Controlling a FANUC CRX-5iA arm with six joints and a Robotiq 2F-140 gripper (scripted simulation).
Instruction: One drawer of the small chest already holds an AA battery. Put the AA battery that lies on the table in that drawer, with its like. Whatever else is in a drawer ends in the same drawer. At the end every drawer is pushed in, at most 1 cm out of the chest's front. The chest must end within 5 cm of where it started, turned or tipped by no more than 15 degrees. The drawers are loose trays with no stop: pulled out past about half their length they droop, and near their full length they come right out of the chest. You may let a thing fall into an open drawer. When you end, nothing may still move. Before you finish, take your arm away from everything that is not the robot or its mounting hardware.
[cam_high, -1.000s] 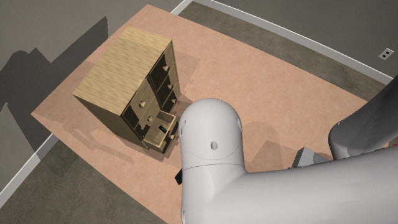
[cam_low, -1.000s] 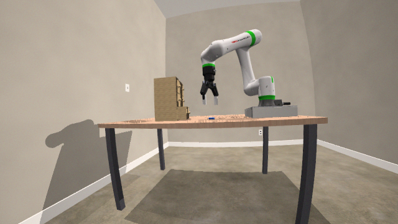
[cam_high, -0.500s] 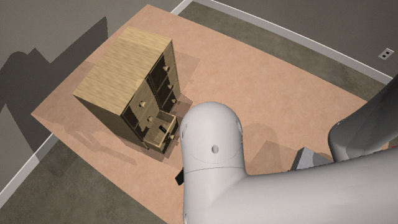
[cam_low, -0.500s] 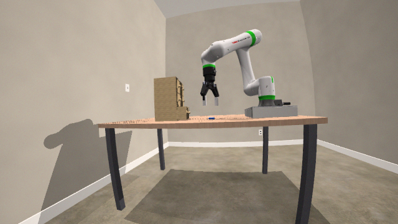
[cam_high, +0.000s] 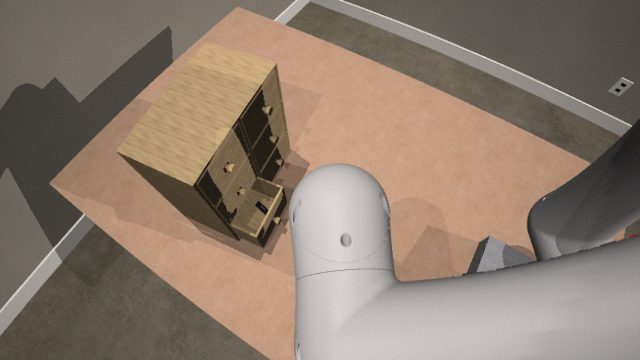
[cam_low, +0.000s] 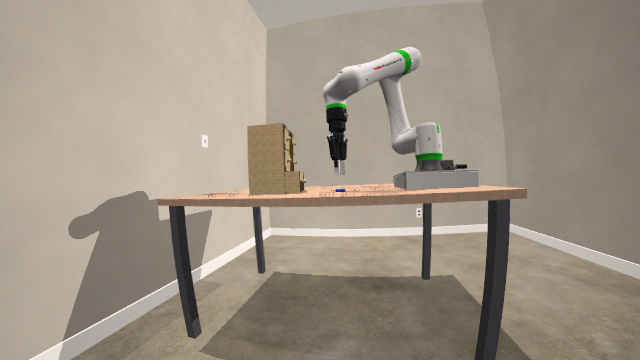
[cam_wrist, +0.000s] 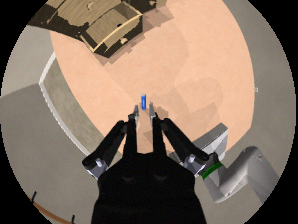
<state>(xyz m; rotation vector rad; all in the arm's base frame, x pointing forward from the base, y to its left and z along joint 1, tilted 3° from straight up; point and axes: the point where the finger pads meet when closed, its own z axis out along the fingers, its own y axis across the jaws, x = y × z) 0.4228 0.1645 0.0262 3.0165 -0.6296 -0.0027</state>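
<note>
Battery (cam_low: 340, 190) (cam_wrist: 143, 102) lies flat, long axis pointing roughly toward the chest (cam_high: 200, 105) (cam_low: 266, 159) (cam_wrist: 70, 27).

In the exterior view, can see a left wall (cam_high: 125, 25) (cam_low: 130, 100) with a pale wall plate (cam_low: 204, 141) and a big dark shadow (cam_high: 120, 95) (cam_low: 115, 250). Also can see a far wall (cam_high: 450, 22) (cam_low: 305, 70), holding low down an outlet (cam_high: 621, 86) (cam_low: 419, 213) with two black sockets. Along the bottom of both, runs white skirting (cam_high: 450, 45) (cam_low: 350, 232). Near, spreads a mottled grey-brown floor (cam_high: 125, 300) (cam_low: 350, 252); at right, stands a plain right wall (cam_low: 575, 125). Above, shows a grey ceiling (cam_low: 375, 12).
</note>
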